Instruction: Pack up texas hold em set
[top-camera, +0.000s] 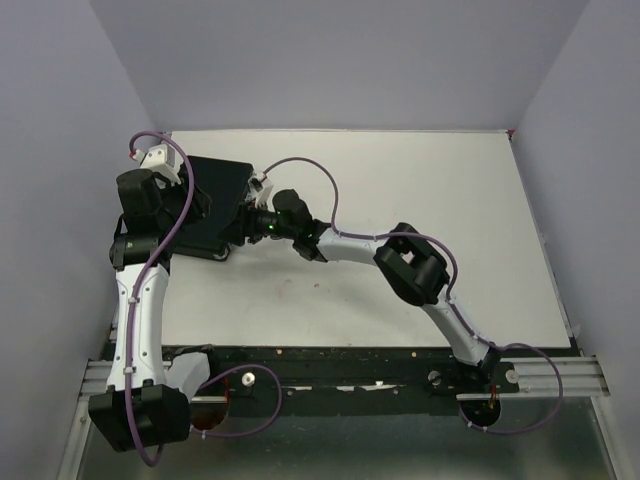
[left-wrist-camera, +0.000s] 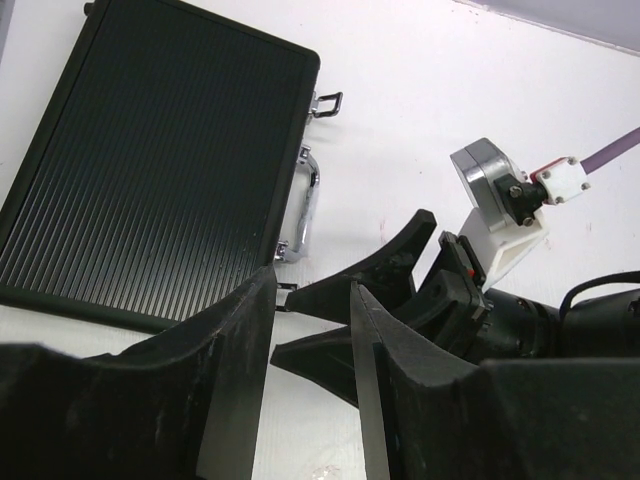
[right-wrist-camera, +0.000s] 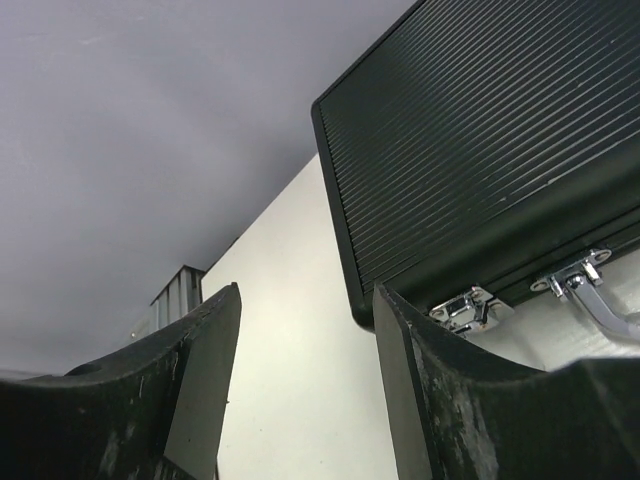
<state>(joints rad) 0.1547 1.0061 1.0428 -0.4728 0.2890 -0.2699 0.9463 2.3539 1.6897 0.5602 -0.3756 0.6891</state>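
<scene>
status: the case (top-camera: 212, 200) is lying flat at the far left of the desk (top-camera: 420, 190) with its lid down. i see only the ribbed black shell from all three views, no foam or chips showing. i'd call the contents packed, though i can't see inside.

the latch side is what's left, by my read. from the left wrist the upper latch (left-wrist-camera: 326, 102) sticks out from the edge beside the chrome handle (left-wrist-camera: 310, 195), so it looks unclipped. the lower latch (right-wrist-camera: 465, 308) reads the same from the right wrist, hanging off the edge, but i can't confirm either.

right gripper (right-wrist-camera: 306, 292): jaws parted, nothing between them but desk, and one finger sits just beside that lower latch. it's low at the handle edge of the case.
left gripper (left-wrist-camera: 312, 298): jaws parted too, holding nothing, above the same edge and looking down on the right one.

a couple of tiny reddish specks (top-camera: 318, 285) sit on the desk nearer the arms. they're too small to tell if they're dice or marks, so worth a check before i call it done.

remaining: snap both latches, then verify nothing is left out.
</scene>
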